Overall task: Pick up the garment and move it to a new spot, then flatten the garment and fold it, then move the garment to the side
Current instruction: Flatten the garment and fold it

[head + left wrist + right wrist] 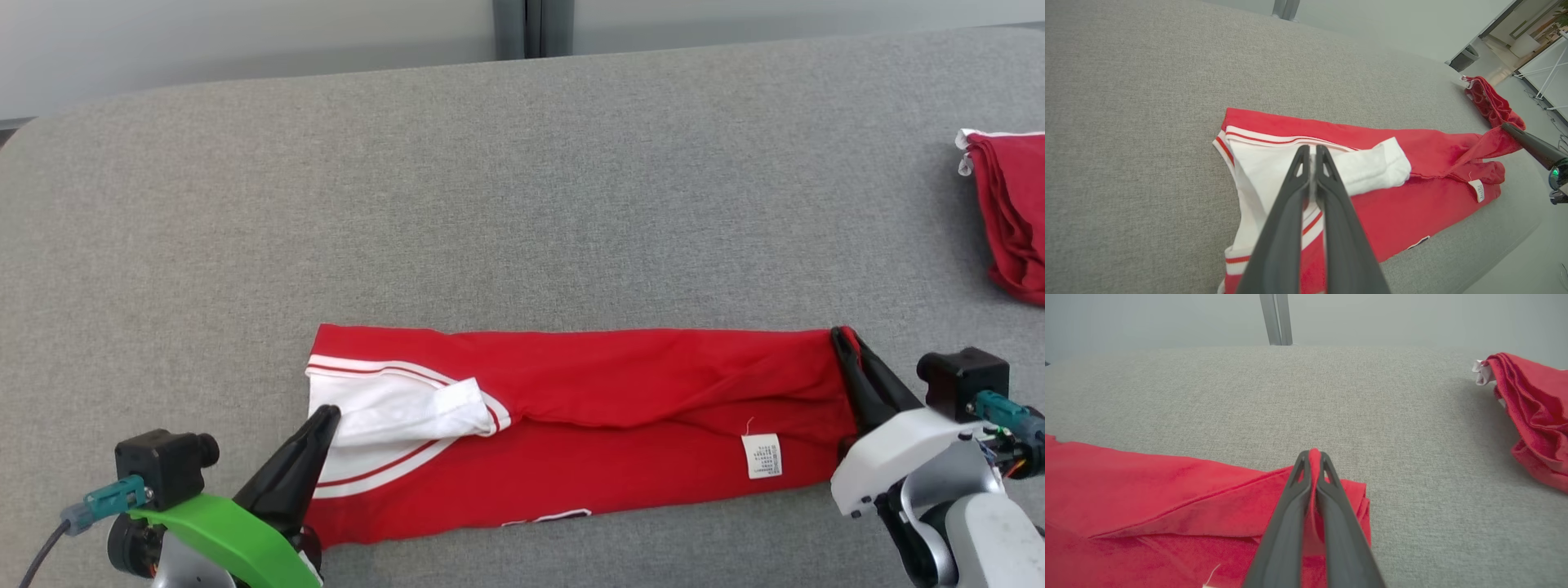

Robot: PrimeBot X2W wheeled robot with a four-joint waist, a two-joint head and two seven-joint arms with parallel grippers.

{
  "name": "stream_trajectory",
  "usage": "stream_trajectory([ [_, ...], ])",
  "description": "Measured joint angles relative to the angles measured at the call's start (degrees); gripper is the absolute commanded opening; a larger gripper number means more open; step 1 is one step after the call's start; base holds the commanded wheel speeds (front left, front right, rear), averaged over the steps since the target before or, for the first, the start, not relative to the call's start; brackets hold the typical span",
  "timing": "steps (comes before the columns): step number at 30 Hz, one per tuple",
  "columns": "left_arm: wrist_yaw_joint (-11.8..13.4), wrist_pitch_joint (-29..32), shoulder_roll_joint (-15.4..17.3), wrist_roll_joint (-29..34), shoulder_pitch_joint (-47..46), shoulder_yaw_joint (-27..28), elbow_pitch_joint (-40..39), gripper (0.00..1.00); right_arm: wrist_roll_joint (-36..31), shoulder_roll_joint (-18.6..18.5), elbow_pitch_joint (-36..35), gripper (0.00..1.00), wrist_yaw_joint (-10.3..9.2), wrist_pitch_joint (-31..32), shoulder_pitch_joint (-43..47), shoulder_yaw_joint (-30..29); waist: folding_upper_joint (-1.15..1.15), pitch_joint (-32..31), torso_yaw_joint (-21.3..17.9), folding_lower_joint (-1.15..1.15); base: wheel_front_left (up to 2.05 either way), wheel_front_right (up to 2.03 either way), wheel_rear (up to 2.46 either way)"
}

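Head view gives you the layout: the broad grey woven cushion surface (522, 204) carries everything. The red knit garment with white striped trim (637, 408) lies on its near half as a long folded band. Its long axis runs straight across, from the robot's left to its right.

A second, crumpled red cloth (1012, 212) sits well apart at the far right edge, beyond the right arm. Keep it out of your reckoning.

What matters for the coming move is that the band lies between the two grippers, one at each short end. The right gripper (841, 336) meets the far corner of the right end. In the right wrist view its jaws are pressed together with a ridge of red cloth pinched between them and lifted a little off the cushion.

The left gripper (326, 415) touches the white-trimmed end beside the folded white sleeve (408, 416). Its jaws are also pressed together, but you cannot tell whether they hold a layer or only rest on it.

My reading is that the fold is partly done and laying the white sleeve and the right end's flap down flat comes next, so confirm the left grip first. The small white care label (762, 456) lies near the right end.
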Motion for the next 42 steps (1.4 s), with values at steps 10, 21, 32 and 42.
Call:
stream_trajectory([
  [10, -1.1, -1.4, -1.7, -2.1, 2.1, -0.7, 4.5, 0.49, -1.3, 1.3, -3.4, 1.00, 0.00, 1.4, 6.7, -1.1, 0.00, -1.2, -0.5, 0.00, 0.00, 0.00, 0.00],
  [21, 2.0, -10.2, -3.4, -0.5, 4.0, 3.3, 4.5, 1.00, -1.4, 3.6, -7.5, 1.00, 0.00, 0.3, 12.4, -7.5, 0.00, -2.1, -1.0, 0.00, 0.00, 0.00, 0.00],
  [32, 4.5, -14.9, -9.1, 5.8, 0.1, 3.9, 7.7, 1.00, -2.2, 5.0, -4.4, 1.00, 0.00, -0.3, 7.7, -5.5, 0.00, -1.9, -0.4, 0.00, 0.00, 0.00, 0.00],
  [42, 4.6, -15.5, -11.4, 7.3, -0.7, 5.1, 9.2, 1.00, -5.4, 6.0, 7.7, 1.00, 0.00, -3.8, 6.9, -6.6, 0.00, -1.9, 1.5, 0.00, 0.00, 0.00, 0.00],
])
